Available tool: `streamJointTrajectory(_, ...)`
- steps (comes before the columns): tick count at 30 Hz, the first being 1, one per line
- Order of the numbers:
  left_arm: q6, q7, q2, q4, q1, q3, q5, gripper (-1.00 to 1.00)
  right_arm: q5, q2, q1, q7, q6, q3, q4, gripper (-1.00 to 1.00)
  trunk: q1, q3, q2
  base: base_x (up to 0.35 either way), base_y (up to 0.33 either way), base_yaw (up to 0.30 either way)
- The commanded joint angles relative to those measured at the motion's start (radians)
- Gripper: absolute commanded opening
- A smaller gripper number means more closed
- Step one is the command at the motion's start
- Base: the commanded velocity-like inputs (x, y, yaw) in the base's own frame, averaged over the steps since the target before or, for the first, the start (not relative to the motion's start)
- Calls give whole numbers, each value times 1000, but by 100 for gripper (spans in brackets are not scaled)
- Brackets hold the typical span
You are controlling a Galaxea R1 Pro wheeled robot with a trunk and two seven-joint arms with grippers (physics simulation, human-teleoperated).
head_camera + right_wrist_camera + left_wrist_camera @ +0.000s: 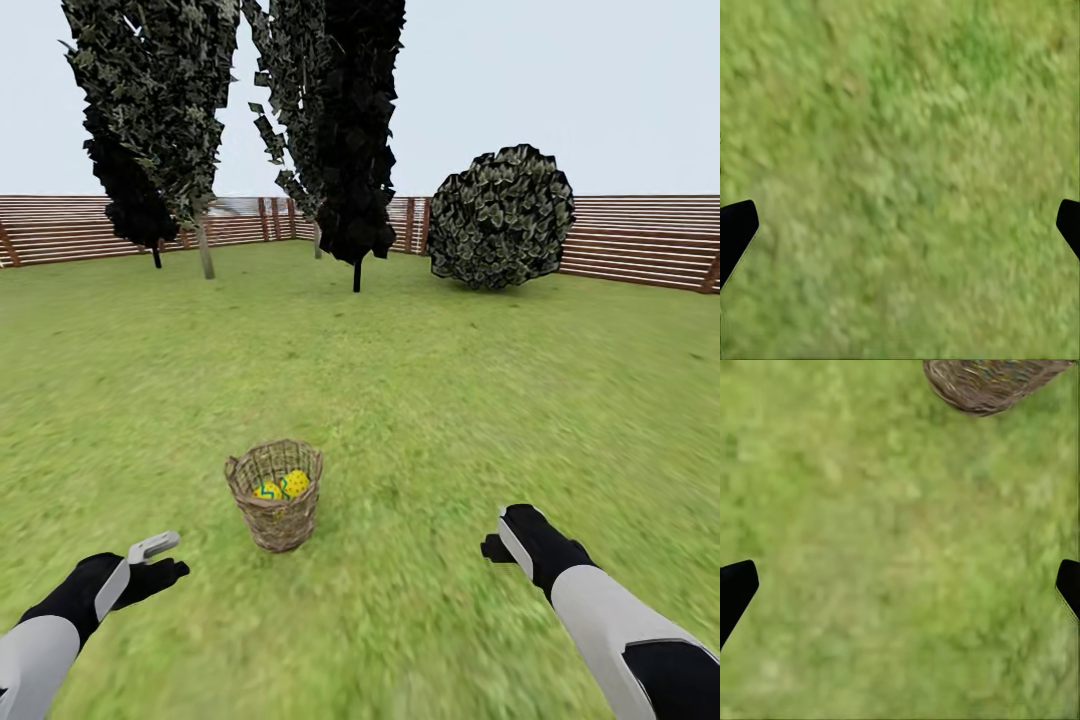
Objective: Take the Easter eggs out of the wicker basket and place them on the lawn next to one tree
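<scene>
The brown wicker basket (276, 512) stands upright on the lawn (420, 400), slightly left of centre ahead of me. Two yellow Easter eggs (283, 486) with coloured marks show inside it; anything deeper is hidden by the rim. My left gripper (163, 559) hovers low over the grass, nearer to me and left of the basket, open and empty. In the left wrist view its fingertips (736, 587) stand wide apart and the basket (986, 384) sits at the frame's edge. My right gripper (500, 537) is open over bare grass right of the basket, fingertips (736, 227) spread. The trees are in view.
Dark narrow cypresses (355, 130) and a thin grey trunk (205, 252) stand at the far end of the lawn. A round dark bush (500, 217) sits far right. A brown slatted fence (640, 250) closes off the back. Open grass lies all around the basket.
</scene>
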Motion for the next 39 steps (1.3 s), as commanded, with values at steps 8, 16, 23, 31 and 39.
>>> streamJointTrajectory(8,6,-2,1,-1,0,5,4,100,-11,-1,-1,-7,4,9,-1,100,1,-1,-1,339,0,0)
streamJointTrajectory(16,6,2,3,-1,0,4,4,100,-11,0,-1,-7,4,9,-1,100,1,-1,-1,339,0,0)
streamJointTrajectory(23,6,3,3,-2,0,4,4,100,-11,1,-1,-7,4,10,-1,100,1,-1,-1,339,0,0)
streamJointTrajectory(31,-1,3,1,-5,0,7,2,100,-11,3,-1,-7,3,11,-1,100,1,-1,-1,258,0,0)
streamJointTrajectory(39,-3,138,-17,-3,0,8,3,100,-11,2,-1,-7,3,11,-1,100,1,-1,-1,322,0,0)
